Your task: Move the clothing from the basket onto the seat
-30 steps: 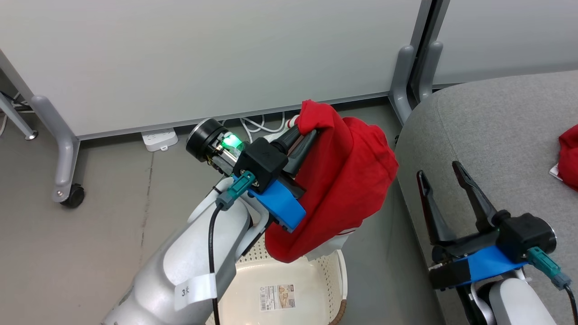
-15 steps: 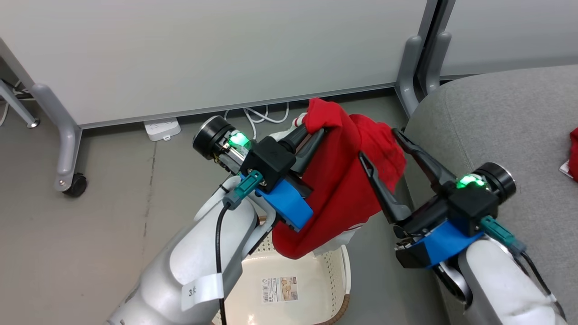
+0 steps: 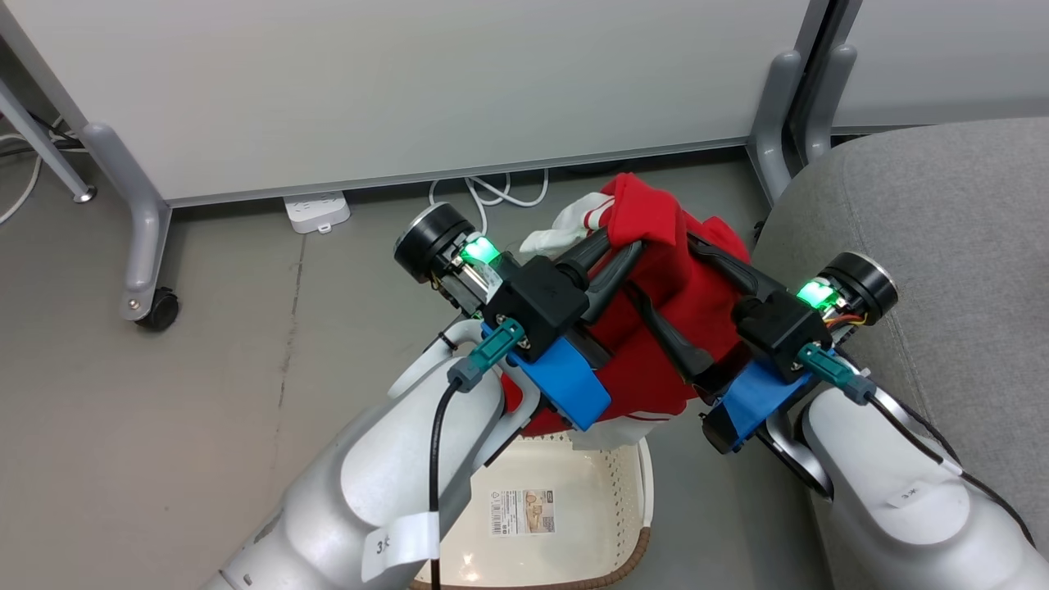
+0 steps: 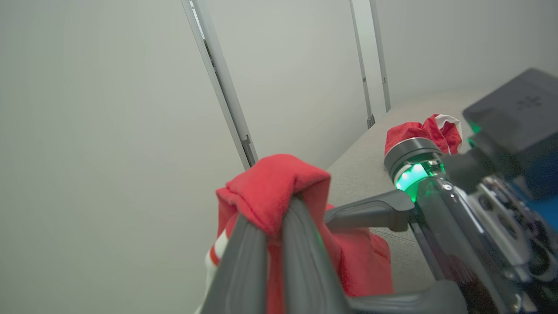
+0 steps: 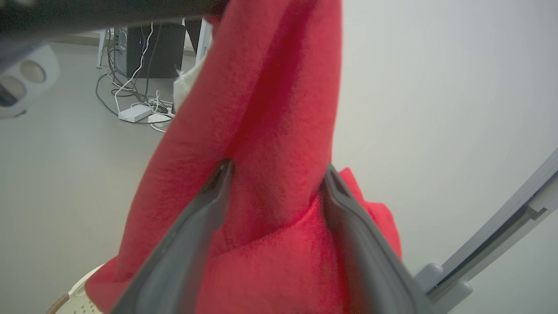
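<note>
Bunched red, white-trimmed garment (image 3: 647,381) above basket (image 3: 646,483): left gripper (image 3: 624,242) pinches its peak; right gripper (image 5: 277,165), 3 o'clock, straddles it spread.

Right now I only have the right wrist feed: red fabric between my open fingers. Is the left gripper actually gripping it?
Observer: Yes. Head view: left gripper is shut on the top fold of the red garment, which hangs above the basket.
Operator: Anything else in the basket?
Observer: Its visible floor holds just a label sticker; the left arm hides part.
Operator: Where's the other one?
Observer: Left wrist view: second garment lies bunched on the seat.
</note>
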Controlling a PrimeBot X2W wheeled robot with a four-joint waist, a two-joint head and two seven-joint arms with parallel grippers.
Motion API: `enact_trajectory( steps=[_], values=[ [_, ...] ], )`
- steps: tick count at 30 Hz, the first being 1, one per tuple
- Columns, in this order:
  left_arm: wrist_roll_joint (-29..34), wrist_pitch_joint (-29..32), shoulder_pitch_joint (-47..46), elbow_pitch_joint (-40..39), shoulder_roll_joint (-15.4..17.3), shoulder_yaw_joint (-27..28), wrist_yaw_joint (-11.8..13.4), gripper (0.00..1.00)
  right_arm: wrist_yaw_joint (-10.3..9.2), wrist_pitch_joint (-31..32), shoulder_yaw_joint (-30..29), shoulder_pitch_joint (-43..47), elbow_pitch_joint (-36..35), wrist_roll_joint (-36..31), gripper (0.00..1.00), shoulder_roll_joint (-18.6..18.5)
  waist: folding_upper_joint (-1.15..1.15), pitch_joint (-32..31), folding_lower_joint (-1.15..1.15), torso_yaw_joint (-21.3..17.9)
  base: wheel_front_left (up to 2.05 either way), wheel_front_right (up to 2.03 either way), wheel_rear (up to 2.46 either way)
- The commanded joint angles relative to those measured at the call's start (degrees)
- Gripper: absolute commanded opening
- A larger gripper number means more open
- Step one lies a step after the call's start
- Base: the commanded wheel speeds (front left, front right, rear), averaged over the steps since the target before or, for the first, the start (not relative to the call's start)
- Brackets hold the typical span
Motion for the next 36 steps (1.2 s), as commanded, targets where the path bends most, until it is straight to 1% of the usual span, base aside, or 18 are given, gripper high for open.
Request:
enact_trajectory(
  steps=[1,7,8,9,10,17,36],
  values=[
    [0.3,-0.3,-0.8,-0.4,0.0,-0.3,-0.1,0.00,0.01,0.0,0.6,-1.6,1.5,0.1,1.00,0.1,0.00,0.2,0.00,0.2,0.00,0.00,0.00],
    [0.2,-0.3,-1.3,-1.2,-0.3,-1.2,-0.1,0.00,0.01,-0.1,1.8,-2.8,5.3,1.4,1.00,1.0,0.00,0.3,0.00,0.7,0.00,0.00,0.00],
    [0.1,-0.3,-1.3,-1.3,-0.3,-1.2,-0.1,0.00,0.01,-0.1,2.0,-3.0,5.8,1.8,0.68,1.1,0.00,0.3,0.00,0.8,0.00,0.00,0.00],
    [0.1,-0.3,-1.3,-1.4,-0.3,-1.3,-0.1,0.00,0.01,-0.1,2.2,-3.0,6.3,2.3,0.25,1.3,0.00,0.2,0.00,0.8,0.00,0.00,0.00],
    [0.1,-0.3,-1.3,-1.4,-0.3,-1.3,-0.1,0.00,0.01,-0.1,2.4,-3.1,6.6,2.9,0.00,1.4,0.00,0.2,0.00,0.8,0.00,0.00,0.00],
    [0.3,-0.3,-1.1,-1.5,-0.1,-1.1,-0.1,0.00,0.01,-0.1,2.8,-3.4,6.6,4.2,0.00,1.4,0.00,0.1,0.00,0.5,0.00,0.00,0.00],
    [0.3,-0.3,-0.7,-1.0,0.2,-1.2,-0.1,0.00,0.01,-0.1,2.5,-2.2,5.4,4.7,0.00,1.5,0.00,0.4,0.00,0.1,0.00,0.00,0.00]
  ],
)
